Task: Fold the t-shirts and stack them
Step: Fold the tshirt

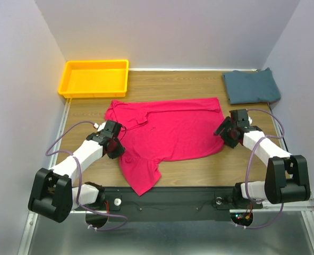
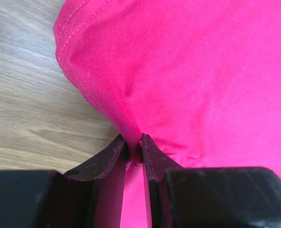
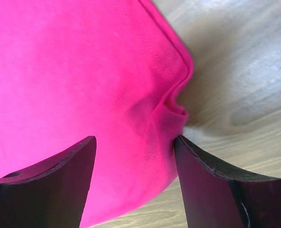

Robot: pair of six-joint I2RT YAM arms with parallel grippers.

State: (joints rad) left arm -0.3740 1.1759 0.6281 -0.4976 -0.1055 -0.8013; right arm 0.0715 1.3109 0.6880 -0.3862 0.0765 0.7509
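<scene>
Two t-shirts on wooden table (image 1: 210,171): crimson-pink collared cloth shirt (image 1: 167,130) spread centre, dusty teal-blue folded shirt (image 1: 251,86) far-right corner. Left fingers (image 2: 116,154) pinch pink cloth; right fingers (image 3: 69,175) spread astride its edge.

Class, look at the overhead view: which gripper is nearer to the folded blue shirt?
Right. The right gripper is at the pink shirt's right edge, close to the blue shirt; the left gripper pinches the pink shirt's left edge, far away.
</scene>
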